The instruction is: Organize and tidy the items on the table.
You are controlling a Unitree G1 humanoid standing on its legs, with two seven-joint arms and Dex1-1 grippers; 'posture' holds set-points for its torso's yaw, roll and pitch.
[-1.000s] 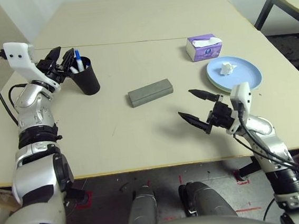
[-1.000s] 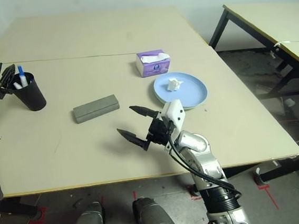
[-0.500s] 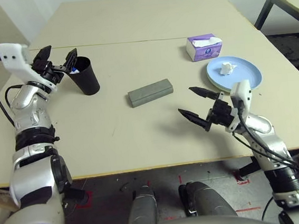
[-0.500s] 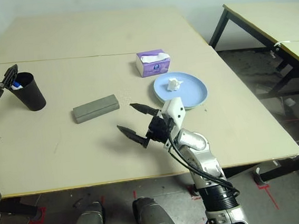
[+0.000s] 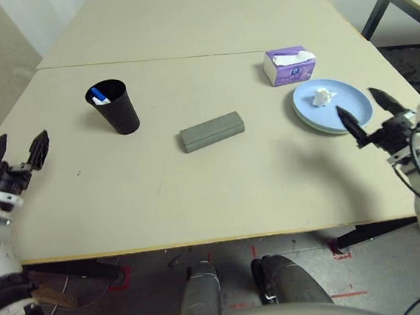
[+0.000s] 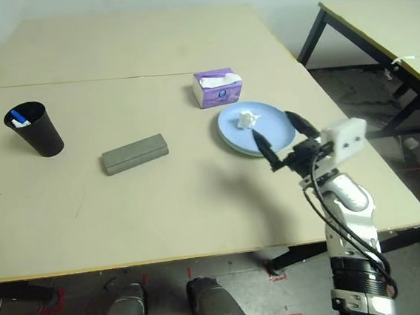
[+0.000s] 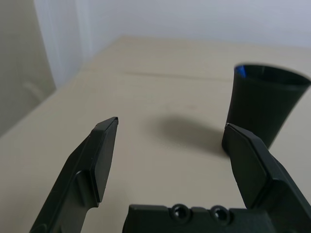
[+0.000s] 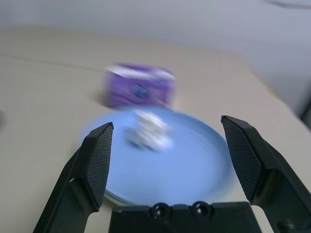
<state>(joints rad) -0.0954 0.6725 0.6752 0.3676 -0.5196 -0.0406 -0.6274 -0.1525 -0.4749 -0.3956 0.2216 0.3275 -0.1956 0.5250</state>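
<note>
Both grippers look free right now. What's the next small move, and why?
Probably ease the right gripper forward and down toward the crumpled tissue on the blue plate. Its fingers are open and empty, already pointed at the plate, and the tissue looks like the one loose scrap left. The pens sit in the black cup; the grey case lies closed.

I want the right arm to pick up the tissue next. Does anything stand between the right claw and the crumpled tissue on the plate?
Nothing visible does. The right claw hangs open at the near rim of the light-blue plate, and the crumpled tissue lies just beyond it. The purple tissue box stands behind the plate.
</note>
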